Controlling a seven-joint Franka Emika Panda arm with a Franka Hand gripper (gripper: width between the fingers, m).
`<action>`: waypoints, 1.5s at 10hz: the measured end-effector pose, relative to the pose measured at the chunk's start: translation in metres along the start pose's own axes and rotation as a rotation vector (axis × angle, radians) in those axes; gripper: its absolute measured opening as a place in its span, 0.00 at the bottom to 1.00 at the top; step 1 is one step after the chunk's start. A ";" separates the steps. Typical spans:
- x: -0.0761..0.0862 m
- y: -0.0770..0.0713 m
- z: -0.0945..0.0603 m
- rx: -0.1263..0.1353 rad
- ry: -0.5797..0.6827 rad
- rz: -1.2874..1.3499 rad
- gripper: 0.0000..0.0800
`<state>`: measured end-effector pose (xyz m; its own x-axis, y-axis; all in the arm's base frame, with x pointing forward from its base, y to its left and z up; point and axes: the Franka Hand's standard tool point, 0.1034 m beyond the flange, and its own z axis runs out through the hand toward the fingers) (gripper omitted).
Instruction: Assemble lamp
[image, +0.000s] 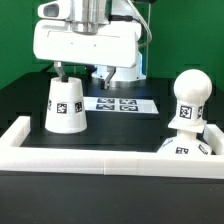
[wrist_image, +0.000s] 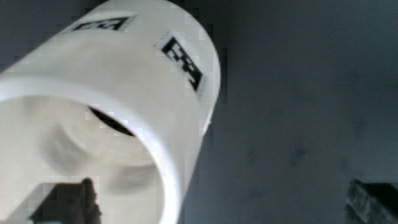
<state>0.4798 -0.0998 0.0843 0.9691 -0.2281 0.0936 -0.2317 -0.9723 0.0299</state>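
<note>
i see the shade (image: 66, 103) standing on the black worktop (image: 120, 125), my pincer (image: 77, 70) spread wide just above it. the bulb piece (image: 188, 100) sits on the base (image: 186, 146) at the exterior view's right.

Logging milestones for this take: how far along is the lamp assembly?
Looks done: the bulb stands upright on the base. In hand: the gripper sits at the shade's top; the wrist view does not confirm a grasp. Left: the shade stands apart on the table, not yet over the bulb.

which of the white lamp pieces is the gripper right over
The tapered shade, on the exterior view's left. The gripper hangs just above it; the rounded bulb piece stands far off at the right.
</note>
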 end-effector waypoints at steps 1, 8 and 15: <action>-0.001 0.000 0.002 -0.002 -0.003 0.000 0.87; 0.000 -0.007 0.008 -0.007 -0.012 -0.019 0.05; 0.024 -0.096 -0.054 0.071 -0.057 0.090 0.06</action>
<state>0.5208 -0.0089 0.1373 0.9483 -0.3153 0.0356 -0.3135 -0.9484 -0.0473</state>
